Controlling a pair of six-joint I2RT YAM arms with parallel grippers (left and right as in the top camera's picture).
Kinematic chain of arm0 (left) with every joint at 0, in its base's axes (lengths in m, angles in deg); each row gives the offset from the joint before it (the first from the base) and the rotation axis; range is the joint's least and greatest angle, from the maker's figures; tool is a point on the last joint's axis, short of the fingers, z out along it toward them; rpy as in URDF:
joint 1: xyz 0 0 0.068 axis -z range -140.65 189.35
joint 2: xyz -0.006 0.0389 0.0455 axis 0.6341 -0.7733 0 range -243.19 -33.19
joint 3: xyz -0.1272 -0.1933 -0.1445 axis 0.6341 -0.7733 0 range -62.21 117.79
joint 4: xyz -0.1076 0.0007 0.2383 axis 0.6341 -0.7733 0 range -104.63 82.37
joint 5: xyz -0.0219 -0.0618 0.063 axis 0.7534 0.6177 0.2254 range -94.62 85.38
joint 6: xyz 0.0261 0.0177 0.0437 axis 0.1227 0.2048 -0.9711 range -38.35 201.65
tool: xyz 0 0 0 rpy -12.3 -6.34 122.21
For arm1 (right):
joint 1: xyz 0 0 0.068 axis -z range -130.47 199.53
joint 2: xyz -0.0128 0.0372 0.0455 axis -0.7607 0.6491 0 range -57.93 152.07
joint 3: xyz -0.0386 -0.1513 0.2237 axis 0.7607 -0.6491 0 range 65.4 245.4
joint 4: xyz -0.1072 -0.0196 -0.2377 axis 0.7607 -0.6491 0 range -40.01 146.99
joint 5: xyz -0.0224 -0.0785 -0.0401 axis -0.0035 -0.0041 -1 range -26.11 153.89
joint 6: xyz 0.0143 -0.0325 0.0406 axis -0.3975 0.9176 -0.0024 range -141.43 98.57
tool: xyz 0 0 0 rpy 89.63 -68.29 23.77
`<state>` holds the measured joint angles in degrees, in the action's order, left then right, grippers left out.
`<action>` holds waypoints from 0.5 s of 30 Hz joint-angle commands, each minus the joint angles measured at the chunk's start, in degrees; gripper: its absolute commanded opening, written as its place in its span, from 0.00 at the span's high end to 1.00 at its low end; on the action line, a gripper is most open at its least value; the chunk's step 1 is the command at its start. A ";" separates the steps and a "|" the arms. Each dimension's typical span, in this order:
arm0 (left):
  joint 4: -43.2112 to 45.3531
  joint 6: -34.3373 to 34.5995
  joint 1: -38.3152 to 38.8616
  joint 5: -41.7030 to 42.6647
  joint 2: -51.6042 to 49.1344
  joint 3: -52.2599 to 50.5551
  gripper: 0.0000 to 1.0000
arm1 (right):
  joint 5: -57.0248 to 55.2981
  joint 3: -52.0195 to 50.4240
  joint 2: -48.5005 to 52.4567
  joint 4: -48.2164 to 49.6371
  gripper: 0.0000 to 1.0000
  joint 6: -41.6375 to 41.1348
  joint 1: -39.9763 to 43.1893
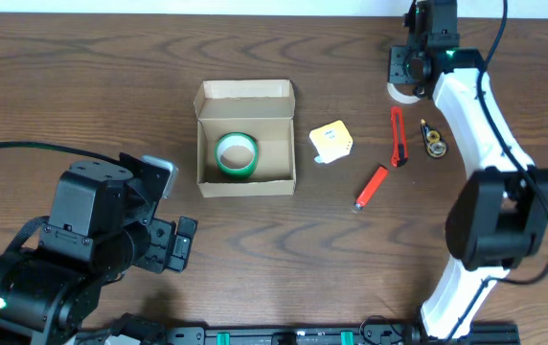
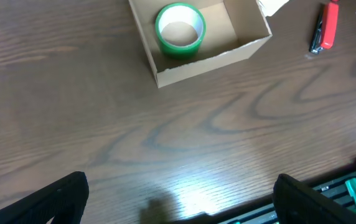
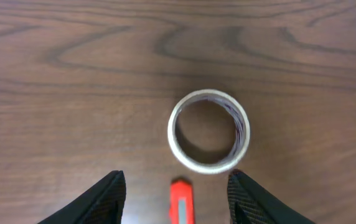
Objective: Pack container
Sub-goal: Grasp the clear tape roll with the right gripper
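While hovering right gripper (image 3: 177, 180) spread, empty, over white tape roll (image 3: 206, 167), idling left gripper (image 2: 184, 199) wide apart; showing container (image 1: 245, 184) mid-table, flap open, holding only green roll (image 1: 221, 156); leaving cutter (image 1: 398, 134), stapler (image 1: 371, 187), yellow block (image 1: 331, 142) outside.

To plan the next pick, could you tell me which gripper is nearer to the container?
Left. The left gripper sits just off the near-left corner of the container; the right gripper is farther, beyond its right side, by a pale tape roll.

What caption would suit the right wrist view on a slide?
Open right gripper near a whitish tape roll lying flat on the wooden table.
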<state>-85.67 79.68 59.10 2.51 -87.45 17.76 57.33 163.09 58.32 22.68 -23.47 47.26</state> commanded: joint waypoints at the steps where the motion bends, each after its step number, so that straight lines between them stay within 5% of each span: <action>1: -0.15 -0.83 -0.13 -0.04 0.00 0.37 0.05 | 1.25 -0.26 3.67 2.16 0.45 4.28 0.87; 8: -0.15 -0.83 -0.13 -0.04 0.00 0.37 0.05 | 2.34 -0.26 9.46 8.04 0.30 5.22 1.22; 15: -0.15 -0.83 -0.13 -0.04 0.00 0.37 0.05 | 7.21 -0.28 13.38 12.31 0.26 5.77 2.16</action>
<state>-85.65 79.68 59.12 2.49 -87.45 17.76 61.65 163.09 69.99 34.35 -18.68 48.31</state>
